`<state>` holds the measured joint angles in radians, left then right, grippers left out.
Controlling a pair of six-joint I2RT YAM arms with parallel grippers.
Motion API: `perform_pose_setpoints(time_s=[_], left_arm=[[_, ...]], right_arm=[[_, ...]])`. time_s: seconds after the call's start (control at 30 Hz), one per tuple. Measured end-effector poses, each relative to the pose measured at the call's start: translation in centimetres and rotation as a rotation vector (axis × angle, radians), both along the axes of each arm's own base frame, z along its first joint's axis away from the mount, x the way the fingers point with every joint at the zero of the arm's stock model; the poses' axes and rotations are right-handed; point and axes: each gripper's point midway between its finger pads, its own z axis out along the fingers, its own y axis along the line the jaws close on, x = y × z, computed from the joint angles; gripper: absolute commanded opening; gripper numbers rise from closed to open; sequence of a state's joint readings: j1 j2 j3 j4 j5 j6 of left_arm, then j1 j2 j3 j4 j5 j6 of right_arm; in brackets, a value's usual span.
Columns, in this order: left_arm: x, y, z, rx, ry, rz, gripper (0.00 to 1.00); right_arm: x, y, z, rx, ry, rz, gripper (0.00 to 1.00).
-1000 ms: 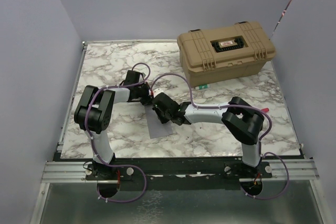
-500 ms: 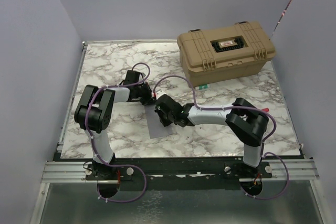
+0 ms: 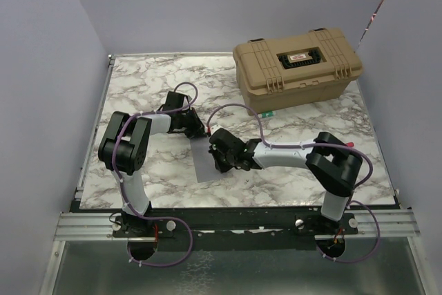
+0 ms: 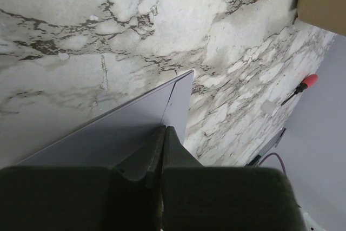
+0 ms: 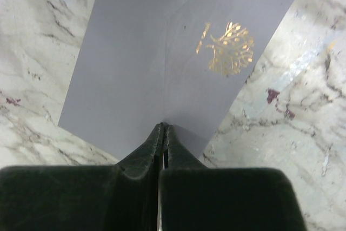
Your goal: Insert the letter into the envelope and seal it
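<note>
The blue-grey envelope [image 3: 205, 169] lies flat on the marble table, partly under both grippers. In the right wrist view its flap [image 5: 216, 36] is folded down, with a gold tree mark [image 5: 231, 50] on it. My right gripper [image 5: 164, 126] is shut, its tips resting on the envelope near one edge; from above it is at the envelope's right edge. My left gripper [image 4: 165, 129] is shut, its tips touching the envelope [image 4: 124, 133] near a corner; from above it is at the far edge [image 3: 200, 134]. The tan letter is not in view.
A tan toolbox [image 3: 297, 67] stands at the back right, with a small green-and-white item [image 3: 266, 112] at its front. A red-tipped tool [image 4: 307, 83] lies on the table's right side. Purple walls enclose the table; a metal rail [image 3: 235, 222] runs along its near edge.
My right gripper has slid a little nearer across the envelope and its elbow has swung right. The left gripper has barely moved. Both stay shut.
</note>
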<state>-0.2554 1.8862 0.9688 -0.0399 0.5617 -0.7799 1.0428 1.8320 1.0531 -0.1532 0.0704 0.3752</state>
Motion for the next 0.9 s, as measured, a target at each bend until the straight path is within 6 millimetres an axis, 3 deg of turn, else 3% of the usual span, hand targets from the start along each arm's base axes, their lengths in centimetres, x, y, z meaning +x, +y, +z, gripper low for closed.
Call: perform_pose_setpoints(time_s=[0.23,0.4,0.53,0.67,0.77,0.83,0.9], left_arm=[[0.0,0.0,0.0,0.008,0.006,-0.006,0.0],[0.1,0.0,0.2,0.014,0.004,-0.011,0.01],[0.2,0.1,0.5,0.025,-0.006,-0.024,0.17],[-0.1,0.2,1.8,0.025,-0.034,-0.051,0.38],[-0.2,0.0,4.6,0.003,-0.1,-0.073,0.5],[0.0,-0.2,6.7,-0.013,-0.156,-0.084,0.56],[0.3,-0.2,8.9,-0.021,-0.224,-0.092,0.68]], right_arm=[[-2.5,-1.8,0.0,-0.011,0.087,-0.011,0.03],[-4.7,-4.1,0.1,-0.071,0.174,-0.045,0.09],[-5.3,-6.5,0.8,-0.098,0.202,-0.134,0.22],[-2.8,-8.0,4.7,0.001,0.128,-0.285,0.35],[-0.3,-9.1,7.3,0.068,0.061,-0.406,0.4],[1.4,-10.5,8.0,0.075,0.033,-0.497,0.45],[3.0,-12.5,8.0,0.05,0.011,-0.602,0.6]])
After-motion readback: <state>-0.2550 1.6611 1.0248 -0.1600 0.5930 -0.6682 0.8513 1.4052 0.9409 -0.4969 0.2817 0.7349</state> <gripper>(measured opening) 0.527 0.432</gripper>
